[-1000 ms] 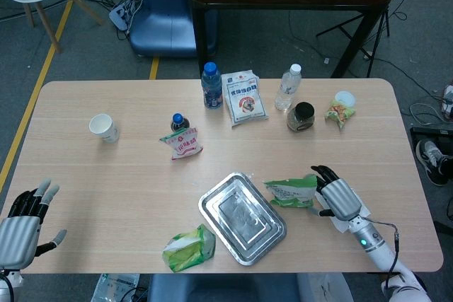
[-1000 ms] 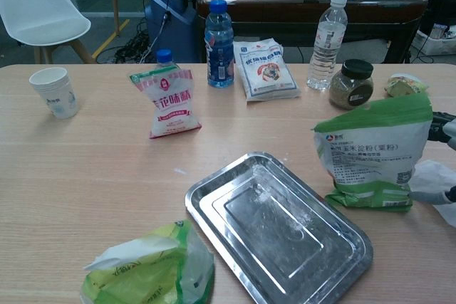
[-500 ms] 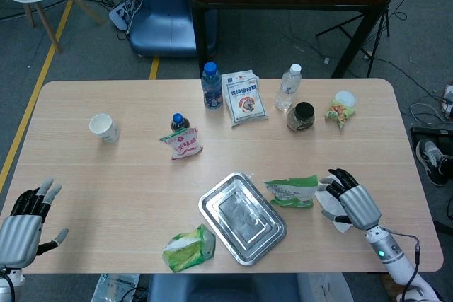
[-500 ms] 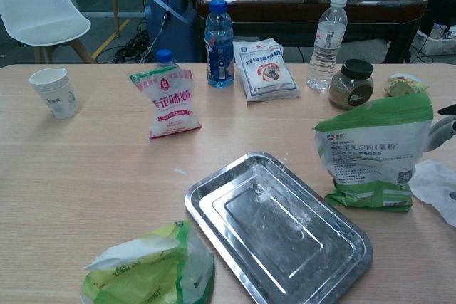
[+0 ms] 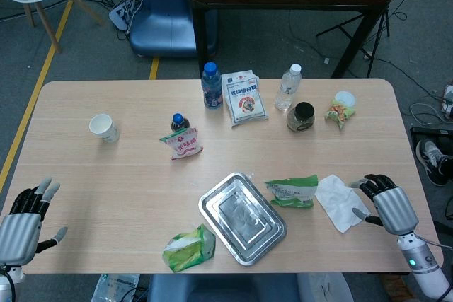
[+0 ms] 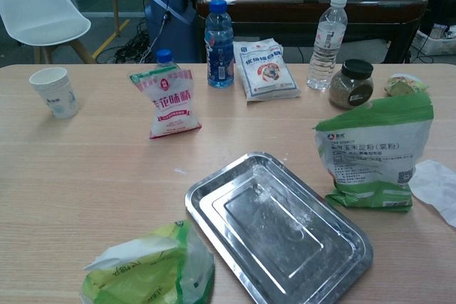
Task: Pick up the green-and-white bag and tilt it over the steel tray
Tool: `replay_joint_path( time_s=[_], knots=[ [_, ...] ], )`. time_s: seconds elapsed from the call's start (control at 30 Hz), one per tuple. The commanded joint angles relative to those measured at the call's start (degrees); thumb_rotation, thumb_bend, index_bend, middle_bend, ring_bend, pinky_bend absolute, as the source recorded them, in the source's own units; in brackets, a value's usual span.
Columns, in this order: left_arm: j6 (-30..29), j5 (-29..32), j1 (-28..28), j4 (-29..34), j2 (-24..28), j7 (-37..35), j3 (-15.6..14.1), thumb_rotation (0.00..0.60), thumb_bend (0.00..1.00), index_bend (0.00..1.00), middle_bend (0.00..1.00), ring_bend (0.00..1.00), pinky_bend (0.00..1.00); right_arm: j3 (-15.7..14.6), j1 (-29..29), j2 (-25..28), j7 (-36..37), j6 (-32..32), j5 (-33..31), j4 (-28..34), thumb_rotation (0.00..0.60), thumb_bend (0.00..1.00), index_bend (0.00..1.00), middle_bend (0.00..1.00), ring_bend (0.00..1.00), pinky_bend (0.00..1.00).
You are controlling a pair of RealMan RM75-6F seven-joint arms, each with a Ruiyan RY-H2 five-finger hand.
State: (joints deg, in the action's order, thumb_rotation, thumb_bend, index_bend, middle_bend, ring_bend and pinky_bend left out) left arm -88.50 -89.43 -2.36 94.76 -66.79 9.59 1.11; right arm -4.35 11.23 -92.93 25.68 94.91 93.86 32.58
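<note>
The green-and-white plastic bag (image 5: pixel 291 192) stands upright on the desk just beside the rectangular steel tray (image 5: pixel 242 218), toward the right edge. Both the right hand (image 5: pixel 386 201) and left hand (image 5: pixel 21 221) are released, fingers apart, holding nothing. A sideways nudge on approach could topple it.
</note>
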Motion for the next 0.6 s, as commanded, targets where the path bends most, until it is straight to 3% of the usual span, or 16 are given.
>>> replay_joint_path(
  time_s=[0.03,0.13,0.23,0.6],
  knots=[
    [0.2,0.1,-0.2,-0.5,-0.4,-0.3,0.0,0.6,0.19,0.09,0.04,0.1,0.07,0.4,-1.4,11.1,-10.3,-3.1,-1.7,17.9,0.6,0.12,0.36,0.42,0.29,0.3],
    [0.1,0.1,-0.2,-0.9,-0.8,-0.5,0.2,0.6,0.19,0.09,0.04,0.1,0.07,0.5,-1.6,16.3,-14.4,-4.7,-2.5,28.2,0.6,0.12,0.36,0.42,0.29,0.3],
    [0.1,0.1,-0.3,-1.1,-1.0,-0.6,0.2,0.6,0.19,0.09,0.04,0.1,0.07,1.0,-1.8,19.4,-17.1,-5.2,-2.9,34.2,0.6,0.13,0.37,0.42,0.29,0.31],
    [-0.5,0.1,-0.1,-0.6,-0.5,-0.3,0.2,0.6,0.19,0.09,0.04,0.1,0.07,1.7,-2.2,23.8,-20.2,-7.6,-3.2,42.9,0.6,0.13,0.38,0.42,0.29,0.32]
  ],
)
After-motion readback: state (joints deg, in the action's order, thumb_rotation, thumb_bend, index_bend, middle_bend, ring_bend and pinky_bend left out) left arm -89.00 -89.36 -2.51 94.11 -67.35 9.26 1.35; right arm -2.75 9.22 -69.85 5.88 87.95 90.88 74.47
